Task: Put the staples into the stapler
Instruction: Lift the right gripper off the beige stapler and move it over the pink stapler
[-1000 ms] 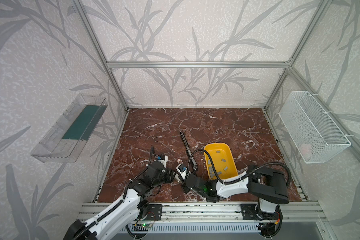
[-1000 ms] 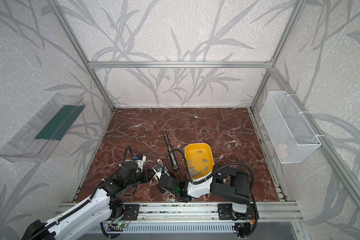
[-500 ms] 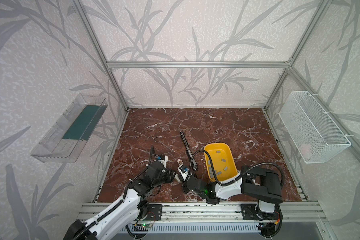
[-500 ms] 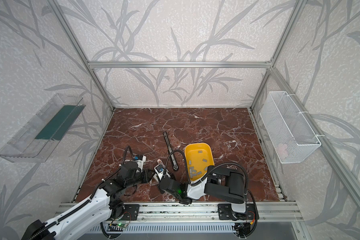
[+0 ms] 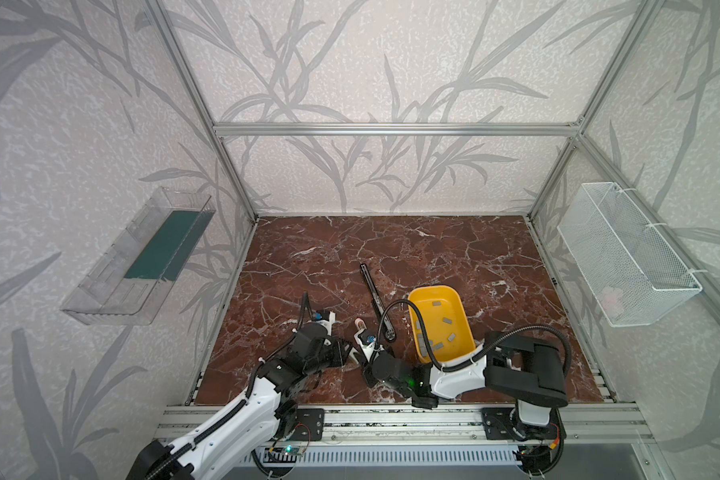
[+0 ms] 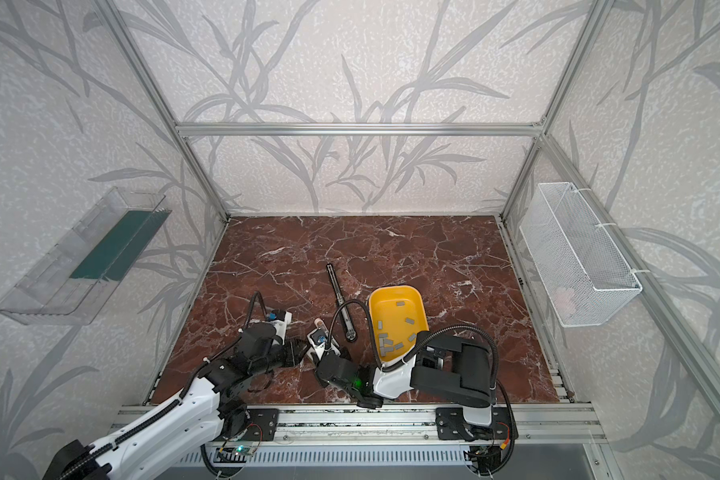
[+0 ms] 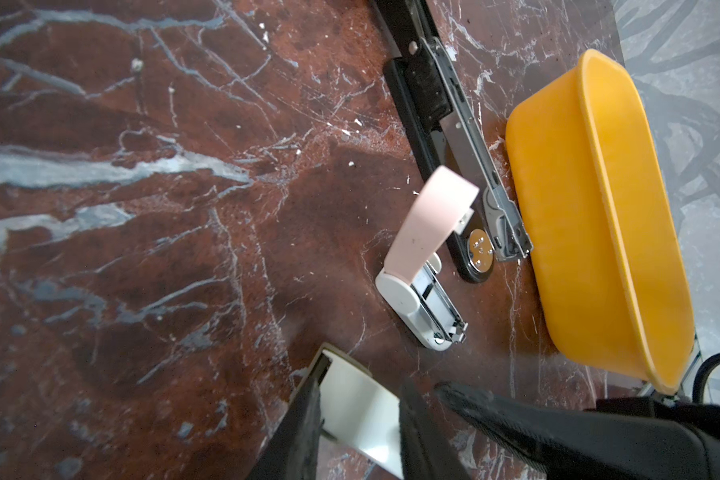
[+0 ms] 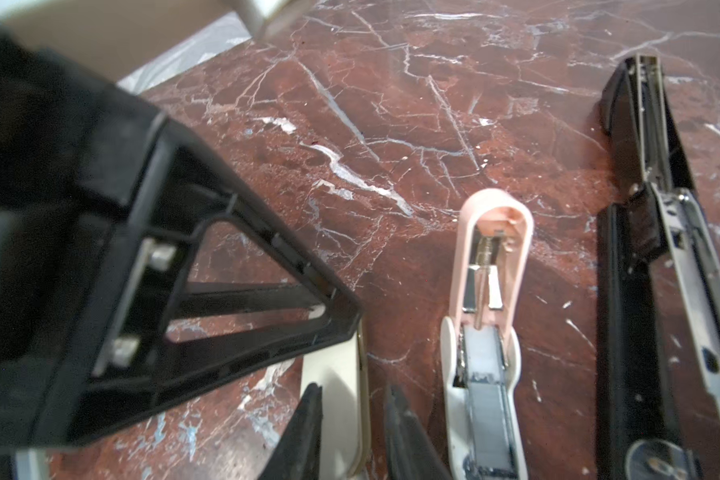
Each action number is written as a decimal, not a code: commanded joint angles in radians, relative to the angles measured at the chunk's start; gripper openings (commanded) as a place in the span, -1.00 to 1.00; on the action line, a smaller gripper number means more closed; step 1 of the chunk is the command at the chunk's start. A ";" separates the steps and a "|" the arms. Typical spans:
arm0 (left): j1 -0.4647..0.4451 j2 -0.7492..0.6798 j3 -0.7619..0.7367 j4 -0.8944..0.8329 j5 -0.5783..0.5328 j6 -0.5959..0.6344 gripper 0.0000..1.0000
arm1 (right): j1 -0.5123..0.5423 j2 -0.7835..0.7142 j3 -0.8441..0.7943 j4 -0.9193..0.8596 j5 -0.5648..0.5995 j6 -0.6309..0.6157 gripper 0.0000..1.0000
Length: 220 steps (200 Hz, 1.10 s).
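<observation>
Near the surface's front edge my left gripper (image 7: pixel 364 374) flanks a cream plastic piece (image 7: pixel 358 411); I cannot tell if it presses. My right gripper (image 8: pixel 352 390) stands parted over the same piece, a gap showing. The staples (image 5: pixel 447 320) lie in the yellow tub (image 5: pixel 454 291), front, right of middle; the pink stapler (image 8: pixel 491 257) lies open beside my jaws.

On the marble table (image 6: pixel 391 249), the left arm (image 6: pixel 175 415) and right arm (image 6: pixel 387 380) meet low at the near edge just beside a small stapler (image 6: pixel 318 321), while a long black stapler (image 6: pixel 340 297) lies near a yellow tub (image 6: pixel 385 295) holding loose staples (image 6: pixel 385 341).
</observation>
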 commanded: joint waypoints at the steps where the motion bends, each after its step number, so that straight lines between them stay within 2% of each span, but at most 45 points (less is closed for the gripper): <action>1: -0.003 -0.050 0.058 -0.069 -0.062 0.018 -0.14 | 0.008 -0.053 0.057 -0.171 0.011 -0.067 -0.36; 38: -0.003 -0.160 0.123 -0.182 -0.165 0.040 0.41 | 0.007 -0.119 0.092 -0.223 0.025 -0.106 -0.27; 73: -0.003 -0.187 0.153 -0.191 -0.192 0.062 0.71 | 0.004 -0.237 -0.034 -0.190 0.100 -0.109 -0.17; 108: -0.003 -0.140 0.200 -0.203 -0.200 0.069 0.78 | -0.013 -0.315 -0.163 -0.168 0.097 -0.079 -0.05; 140: -0.002 -0.117 0.210 -0.186 -0.206 0.069 0.83 | -0.015 -0.289 -0.197 -0.159 0.054 -0.053 0.00; 171: -0.003 -0.104 0.206 -0.171 -0.201 0.056 0.84 | -0.023 -0.260 -0.226 -0.099 0.017 -0.033 0.19; 220: -0.003 -0.110 0.209 -0.184 -0.188 0.045 0.84 | -0.055 -0.188 -0.219 -0.056 -0.049 -0.008 0.17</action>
